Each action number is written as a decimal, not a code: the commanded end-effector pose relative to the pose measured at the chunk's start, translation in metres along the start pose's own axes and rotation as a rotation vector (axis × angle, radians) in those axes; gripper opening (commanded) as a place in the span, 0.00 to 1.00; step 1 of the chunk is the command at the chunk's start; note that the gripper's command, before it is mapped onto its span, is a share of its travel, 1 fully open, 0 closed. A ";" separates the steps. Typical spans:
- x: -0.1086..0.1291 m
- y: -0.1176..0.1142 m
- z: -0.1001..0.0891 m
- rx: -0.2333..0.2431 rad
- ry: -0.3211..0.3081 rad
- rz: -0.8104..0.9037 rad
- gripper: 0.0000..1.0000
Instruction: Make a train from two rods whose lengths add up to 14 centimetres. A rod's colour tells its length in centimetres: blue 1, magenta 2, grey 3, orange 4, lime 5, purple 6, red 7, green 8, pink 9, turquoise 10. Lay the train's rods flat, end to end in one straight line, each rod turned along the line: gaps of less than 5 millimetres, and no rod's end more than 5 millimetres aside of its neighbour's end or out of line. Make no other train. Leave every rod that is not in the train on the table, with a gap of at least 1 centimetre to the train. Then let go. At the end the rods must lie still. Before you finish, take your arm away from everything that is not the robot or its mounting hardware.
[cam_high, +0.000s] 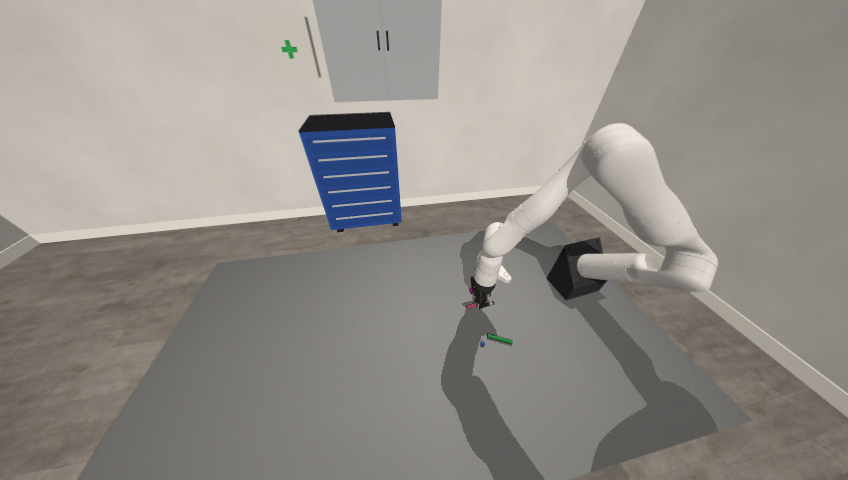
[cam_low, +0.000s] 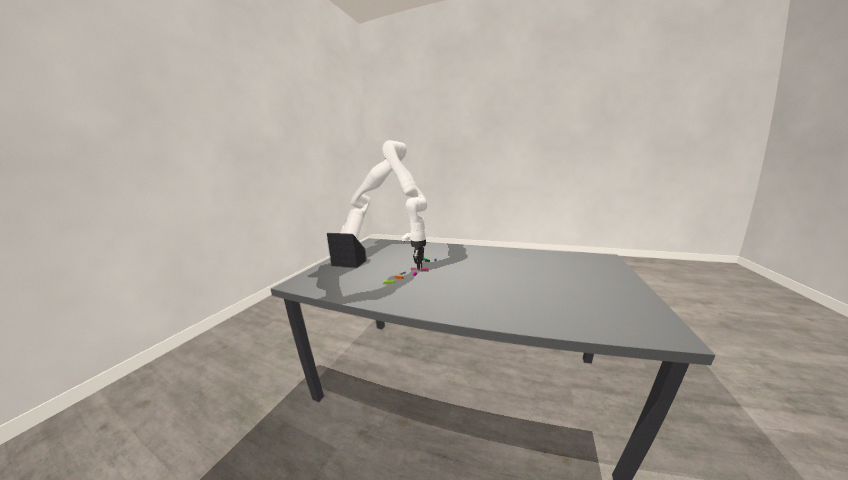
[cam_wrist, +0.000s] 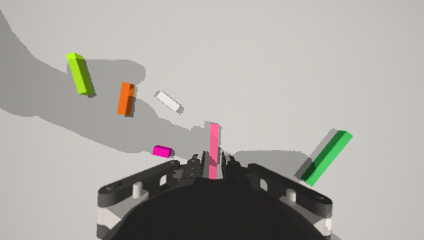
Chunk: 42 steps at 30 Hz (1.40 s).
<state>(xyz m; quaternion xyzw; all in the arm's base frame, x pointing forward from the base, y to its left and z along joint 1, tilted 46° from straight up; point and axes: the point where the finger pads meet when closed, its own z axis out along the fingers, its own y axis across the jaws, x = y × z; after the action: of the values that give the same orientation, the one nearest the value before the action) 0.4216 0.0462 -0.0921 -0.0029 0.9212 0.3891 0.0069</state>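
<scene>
My gripper (cam_high: 482, 305) (cam_low: 418, 267) (cam_wrist: 213, 158) is partly open, low over the table, with its fingers on either side of the pink rod (cam_high: 471, 306) (cam_low: 424, 269) (cam_wrist: 214, 140). Narrow gaps show beside that rod, which appears to lie on the table; its near part is hidden by the gripper. The green rod (cam_high: 499, 339) (cam_low: 426, 259) (cam_wrist: 327, 158) lies slanted to the right in the wrist view. The blue rod (cam_high: 482, 343) (cam_low: 435, 259) is close to one green end. Left of the gripper in the wrist view lies the magenta rod (cam_high: 471, 290) (cam_low: 414, 274) (cam_wrist: 162, 151).
Farther up in the wrist view are the grey rod (cam_low: 402, 273) (cam_wrist: 169, 101), the orange rod (cam_low: 399, 277) (cam_wrist: 126, 99) and the lime rod (cam_low: 389, 281) (cam_wrist: 80, 75), all apart. The black arm base (cam_high: 574, 273) (cam_low: 345, 249) stands on the table (cam_high: 267, 356) (cam_low: 535, 297).
</scene>
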 end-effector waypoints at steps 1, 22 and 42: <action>-0.001 0.001 0.001 -0.001 -0.002 -0.010 0.24; -0.001 0.001 0.001 -0.001 -0.002 -0.010 0.05; -0.001 0.001 0.001 -0.001 -0.002 -0.010 0.05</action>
<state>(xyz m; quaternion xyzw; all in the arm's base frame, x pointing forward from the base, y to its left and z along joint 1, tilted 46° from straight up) 0.4216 0.0461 -0.0920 -0.0029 0.9212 0.3891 0.0069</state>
